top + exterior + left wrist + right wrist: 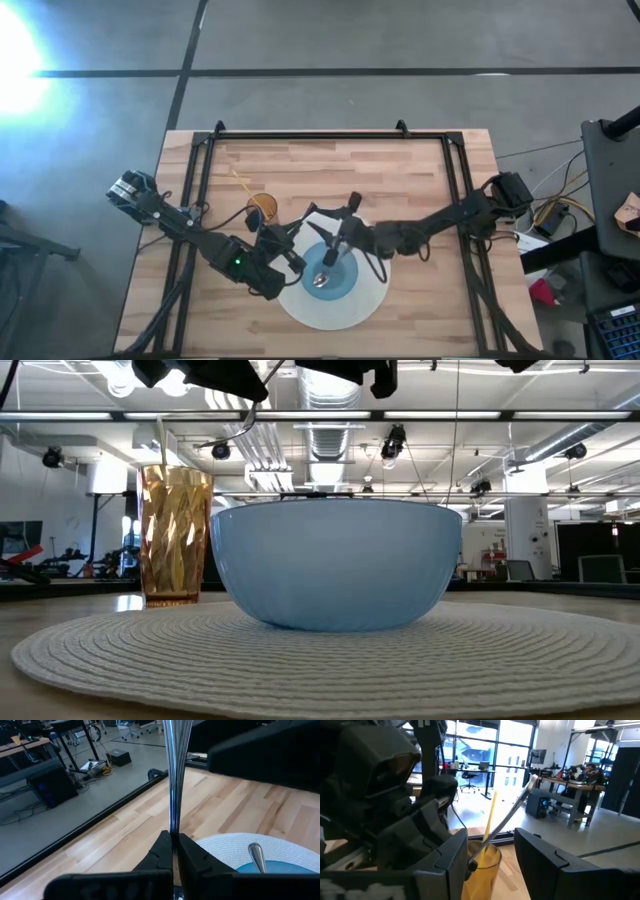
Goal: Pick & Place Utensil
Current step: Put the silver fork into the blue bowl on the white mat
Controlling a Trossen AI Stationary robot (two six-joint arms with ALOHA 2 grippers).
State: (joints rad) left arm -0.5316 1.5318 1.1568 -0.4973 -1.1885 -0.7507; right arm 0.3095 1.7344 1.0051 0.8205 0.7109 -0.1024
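Observation:
A pale blue bowl stands on a round white woven mat. A silver spoon lies in the bowl, and its handle end shows in the left wrist view. My left gripper hovers at the mat's left edge, shut on a second silver utensil. My right gripper hangs open above the bowl, touching nothing. An amber cup with a yellow straw stands on the wood, left of the mat. My left gripper pinches the silver utensil's thin shaft between its two fingers. The shaft runs straight on from the fingertips, seen edge-on, and is lifted clear of the table. Which end of the utensil sits in the hold is hidden by the fingers.
The wooden table is framed by black rails at its far, left and right sides. The two grippers are close together over the bowl and mat. Bare wood lies toward the far edge and right of the mat.

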